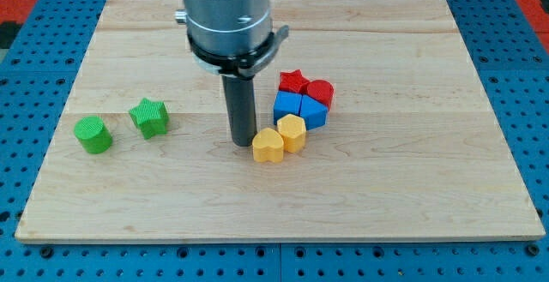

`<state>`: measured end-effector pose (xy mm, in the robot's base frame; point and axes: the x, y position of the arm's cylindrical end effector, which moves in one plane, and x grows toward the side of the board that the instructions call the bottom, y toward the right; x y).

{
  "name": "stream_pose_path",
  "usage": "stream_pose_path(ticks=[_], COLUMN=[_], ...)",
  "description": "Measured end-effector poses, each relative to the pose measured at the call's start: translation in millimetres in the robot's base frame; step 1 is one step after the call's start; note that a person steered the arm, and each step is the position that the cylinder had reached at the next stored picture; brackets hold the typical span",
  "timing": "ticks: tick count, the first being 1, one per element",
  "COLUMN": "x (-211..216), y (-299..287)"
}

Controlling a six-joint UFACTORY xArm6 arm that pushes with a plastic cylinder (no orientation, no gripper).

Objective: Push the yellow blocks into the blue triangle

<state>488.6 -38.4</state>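
1. My tip (243, 141) rests on the wooden tabletop (412, 188), just at the view's left of the yellow heart block (268, 147), close enough that I cannot tell whether they touch.
2. There is no hand on this arm, only the dark rod under the grey cylinder (225, 12), so nothing is held or clamped; pushing is all it can do.
3. The yellow heart block lies at the view's bottom of the cluster, touching the second yellow block (292, 133), whose shape looks roughly hexagonal, though I cannot be sure.
4. That second yellow block sits against the lower edge of the blue triangle (314, 111), so the yellow pair appears already gathered at the target.
5. The two yellow blocks form a short line running from the view's lower left to upper right, aimed toward the blue triangle; the heart's lobes seem to face the view's bottom.
6. I judge the tip stands at the view's left because a push rightward and slightly upward would press the pair tighter into the triangle.
7. A blue block (287, 105) adjoins the triangle on its left; a red star (293, 81) and a red cylinder (320, 92) sit behind them.
8. A green cylinder (93, 135) and a green star (150, 117) lie well apart at the view's left, uninvolved.
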Motion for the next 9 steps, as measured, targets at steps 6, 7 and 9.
stream_pose_path(ticks=[6,7,9], x=[37,27,21], y=[46,41,48])
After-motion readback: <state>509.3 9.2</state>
